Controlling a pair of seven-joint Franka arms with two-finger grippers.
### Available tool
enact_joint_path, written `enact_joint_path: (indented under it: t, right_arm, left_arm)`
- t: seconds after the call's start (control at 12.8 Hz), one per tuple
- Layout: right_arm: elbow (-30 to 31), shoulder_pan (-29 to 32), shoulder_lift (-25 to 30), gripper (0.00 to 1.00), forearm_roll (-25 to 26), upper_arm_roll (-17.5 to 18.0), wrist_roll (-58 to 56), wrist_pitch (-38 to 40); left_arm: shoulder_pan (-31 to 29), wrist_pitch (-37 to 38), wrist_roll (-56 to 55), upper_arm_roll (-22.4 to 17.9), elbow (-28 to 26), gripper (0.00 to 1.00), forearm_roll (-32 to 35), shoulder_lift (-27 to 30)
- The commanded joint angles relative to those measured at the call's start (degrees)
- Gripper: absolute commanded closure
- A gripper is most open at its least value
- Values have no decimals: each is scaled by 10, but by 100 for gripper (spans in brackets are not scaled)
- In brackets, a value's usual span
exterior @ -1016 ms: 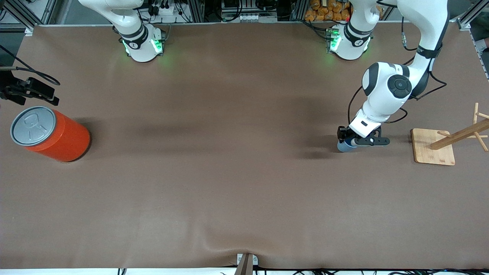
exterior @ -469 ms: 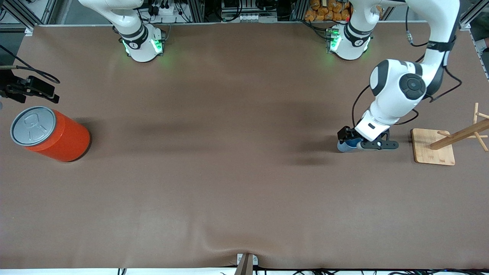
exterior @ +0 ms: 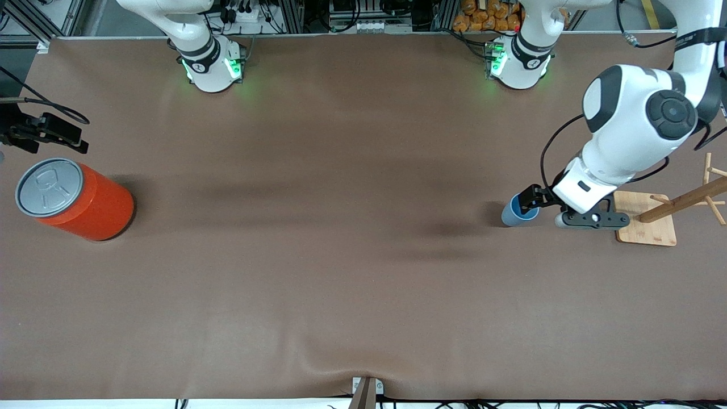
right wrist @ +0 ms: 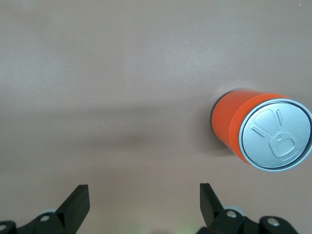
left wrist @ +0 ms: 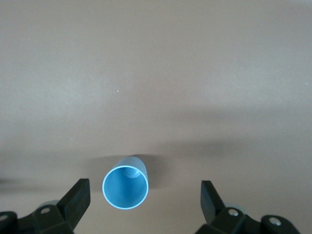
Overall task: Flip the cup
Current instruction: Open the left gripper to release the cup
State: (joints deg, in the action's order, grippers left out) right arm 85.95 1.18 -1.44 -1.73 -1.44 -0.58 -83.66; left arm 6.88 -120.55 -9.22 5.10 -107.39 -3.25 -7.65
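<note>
I see the cup (exterior: pixel 516 211) (left wrist: pixel 125 186) standing upright on the brown surface (exterior: pixel 341 272), its long axis vertical and its mouth facing up. It sits below the left gripper (exterior: pixel 559 210) (left wrist: pixel 145 202), between the wide-spread jaws and touching neither. A wooden peg stand (exterior: pixel 647 224) sits just beside that gripper, toward the left arm's end. The right gripper (exterior: pixel 34 133) (right wrist: pixel 144 204) hangs with jaws wide, holding nothing, beside the orange can (exterior: pixel 76 199) (right wrist: pixel 263 132), which stands upright.
</note>
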Motion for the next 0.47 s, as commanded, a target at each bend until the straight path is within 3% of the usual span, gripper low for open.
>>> enact_joint_path:
  t: [0.0, 0.39]
  right_arm:
    - [-8, 6, 0, 0, 1, 5, -2, 9]
    - [-8, 7, -1, 0, 1, 5, -2, 8]
  left_arm:
    - [-19, 48, -6, 4, 53, 0, 18, -8]
    - [-50, 71, -4, 4, 101, 0, 18, -7]
